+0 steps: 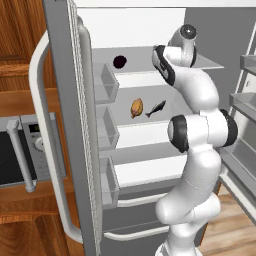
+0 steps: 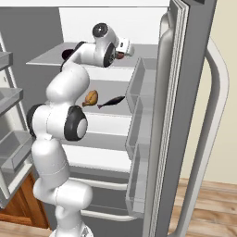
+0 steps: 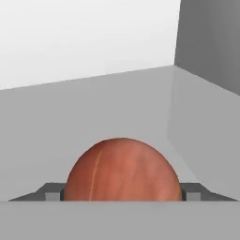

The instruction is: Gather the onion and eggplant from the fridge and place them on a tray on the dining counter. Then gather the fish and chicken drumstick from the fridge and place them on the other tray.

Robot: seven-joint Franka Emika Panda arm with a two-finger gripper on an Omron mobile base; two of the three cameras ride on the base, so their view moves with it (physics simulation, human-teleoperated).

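The fridge (image 1: 150, 30) stands open, with the arm reaching into its top shelf (image 2: 51, 59).

In the hand view the onion (image 3: 123, 171), reddish brown and round, sits between the two dark fingertips (image 3: 52, 193), one tip showing at each side of it. The gripper (image 3: 123, 196) is spread wide around the onion; whether the tips actually touch its skin cannot be told. The onion rests on the grey shelf floor, with the white back wall behind it and the grey side wall to the right. In the right base view a sliver of the onion (image 2: 121, 55) shows just past the wrist.

The eggplant (image 1: 119, 61), dark and round from here, lies on the same top shelf, to the left of the arm and apart from it.

One shelf down, the chicken drumstick (image 1: 136, 107) lies golden brown with the fish (image 1: 156, 108) just beside it on its right, dark and slim, tail toward the front.

The left door (image 1: 70, 125) and the right door (image 2: 185, 115) are swung out toward the near side, each with bins on its inner face. A microwave (image 1: 20, 150) sits in wooden cabinets on the far left.
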